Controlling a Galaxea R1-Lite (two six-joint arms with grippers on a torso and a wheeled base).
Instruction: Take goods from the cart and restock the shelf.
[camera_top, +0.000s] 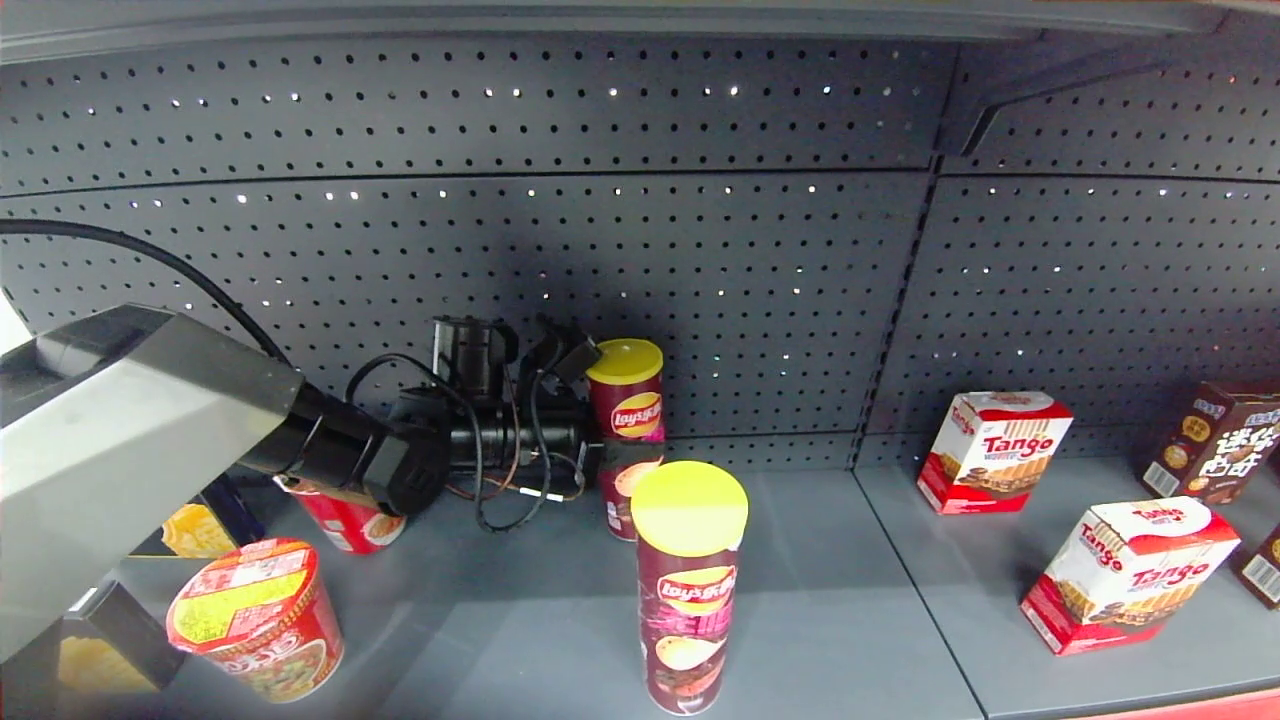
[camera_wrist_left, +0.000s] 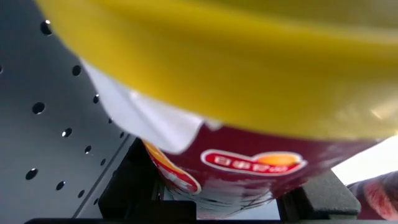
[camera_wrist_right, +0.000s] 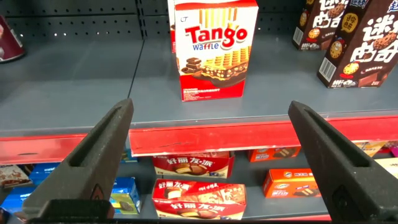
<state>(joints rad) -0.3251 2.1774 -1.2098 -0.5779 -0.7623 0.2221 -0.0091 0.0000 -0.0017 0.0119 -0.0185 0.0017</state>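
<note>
L end is cup noodles (camera_top: 255, 620), so I've got the L arm (camera_top: 150, 420) stretched low across the shelf (camera_top: 800, 560) w/ the left gripper (camera_top: 598, 440) clamped round the rear chip can (camera_top: 625, 395), upright by the pegboard (camera_top: 760, 300). It sits right behind the front chip can (camera_top: 690, 590), prob to build a row. Further R are the wafer boxes (camera_top: 995, 450); the right gripper (camera_wrist_right: 210, 106) hangs level off the shelf lip, fingers spread wide, holding nothing

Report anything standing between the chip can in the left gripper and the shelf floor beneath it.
Nothing visible does. The left gripper holds the maroon yellow-lidded chip can upright by the grey pegboard wall; a second such can stands nearer the front, apart.
</note>
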